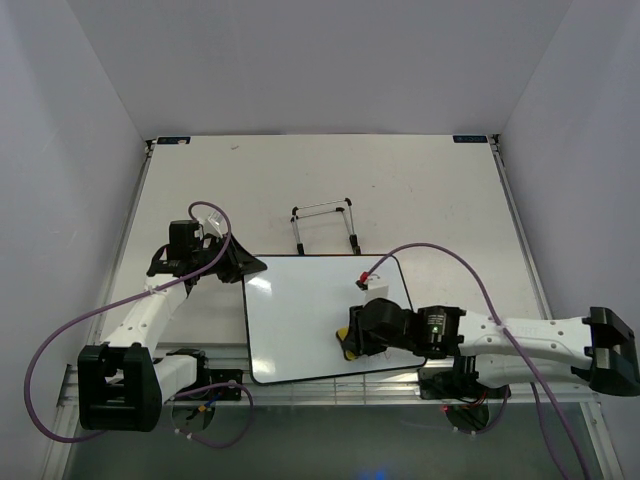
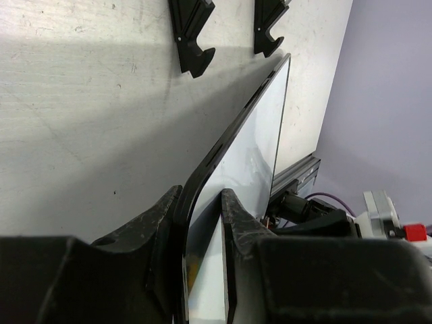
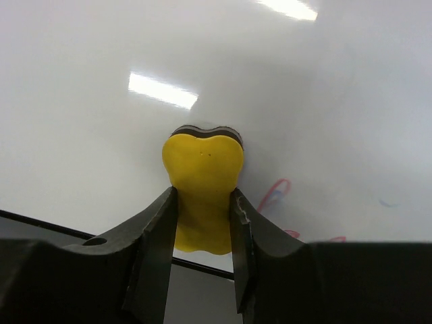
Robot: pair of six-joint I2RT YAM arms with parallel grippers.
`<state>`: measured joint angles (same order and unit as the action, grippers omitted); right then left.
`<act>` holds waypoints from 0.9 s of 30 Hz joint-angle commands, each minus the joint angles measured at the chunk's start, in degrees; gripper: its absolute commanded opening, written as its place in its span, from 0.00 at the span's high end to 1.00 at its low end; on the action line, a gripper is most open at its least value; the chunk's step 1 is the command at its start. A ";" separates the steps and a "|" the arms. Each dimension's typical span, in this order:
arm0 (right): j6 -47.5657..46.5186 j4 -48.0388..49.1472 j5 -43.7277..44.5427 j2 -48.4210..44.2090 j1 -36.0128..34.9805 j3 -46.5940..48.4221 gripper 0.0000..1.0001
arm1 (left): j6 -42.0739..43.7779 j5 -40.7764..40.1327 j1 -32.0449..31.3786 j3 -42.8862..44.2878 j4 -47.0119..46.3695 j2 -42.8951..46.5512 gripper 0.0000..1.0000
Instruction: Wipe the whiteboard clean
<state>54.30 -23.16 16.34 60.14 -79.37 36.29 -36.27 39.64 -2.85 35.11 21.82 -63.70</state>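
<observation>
Gripping a yellow eraser (image 3: 202, 169) tightly between its fingers, the right gripper (image 3: 202, 196) presses the block's dark face against the whiteboard (image 1: 300, 315), which is held tilted over the table (image 1: 440, 200) just ahead of the arm bases. The left gripper (image 2: 201, 194) is clamped on the board's far-left rim. Faint red marks (image 3: 275, 194) show beside the eraser.
</observation>
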 commanded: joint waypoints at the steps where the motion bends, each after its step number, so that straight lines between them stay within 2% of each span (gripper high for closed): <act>1: 3.17 -6.90 0.71 -4.05 2.11 -7.71 0.75 | 4.28 -8.43 -0.84 -0.31 1.12 1.04 1.00; 4: 3.53 -7.17 0.54 -6.61 2.38 -7.82 0.75 | 4.37 -8.26 -0.93 -0.31 1.20 0.86 1.00; 7: 1.87 -4.55 -1.30 -4.86 2.29 -4.84 0.75 | 4.28 -8.52 -1.01 -0.31 1.20 0.95 1.00; 11: -2.26 0.73 -4.29 5.03 -0.33 2.36 0.75 | 4.19 -8.79 -1.02 -0.31 1.20 0.95 1.00; 15: -6.57 2.15 -4.65 15.08 -4.64 15.69 0.75 | 4.19 -8.96 -1.10 -0.31 1.29 0.77 1.00; 21: -10.26 1.71 -5.79 26.77 -10.44 29.95 0.75 | 4.10 -9.05 -1.28 -0.31 1.38 0.86 1.00; 27: -10.80 0.30 -4.92 31.80 -11.77 34.72 0.75 | 4.10 -9.05 -1.28 -0.13 1.38 0.77 1.00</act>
<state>44.34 -22.39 12.23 90.11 -90.35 69.91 -36.62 38.81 -3.11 35.09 22.09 -63.70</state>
